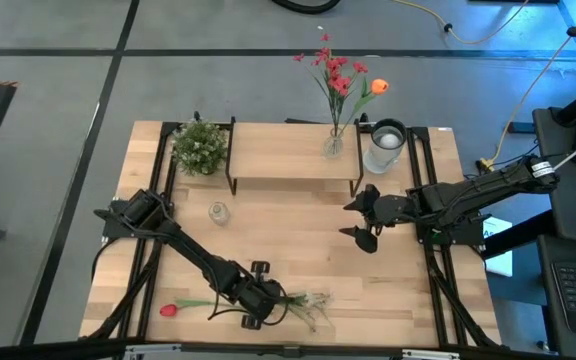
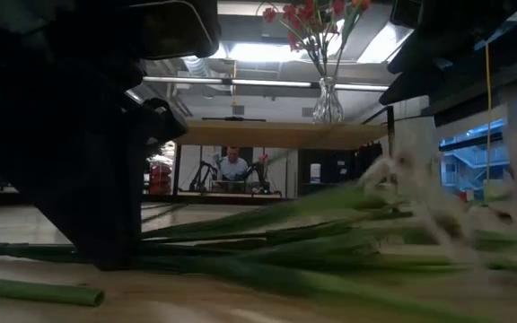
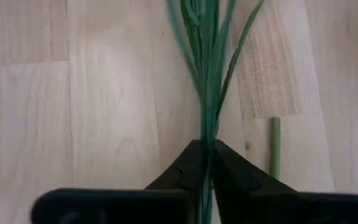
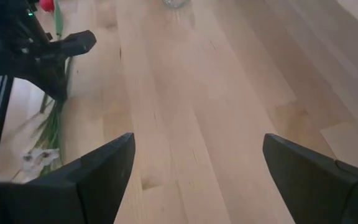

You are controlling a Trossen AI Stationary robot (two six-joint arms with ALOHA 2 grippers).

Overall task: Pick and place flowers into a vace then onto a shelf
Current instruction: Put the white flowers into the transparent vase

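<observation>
The left end effector is clamped low on the thin green stems of the white-blossom sprig lying on the light-wood tabletop, evidently to lift it toward a vase, while the right end effector hovers open mid-table.

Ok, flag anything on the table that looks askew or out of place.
Nothing damaged or spilled. The red tulip and white-blossom sprig lie flat on the tabletop, the left gripper shut on the sprig's stems. The vase on the shelf stands upright.
</observation>
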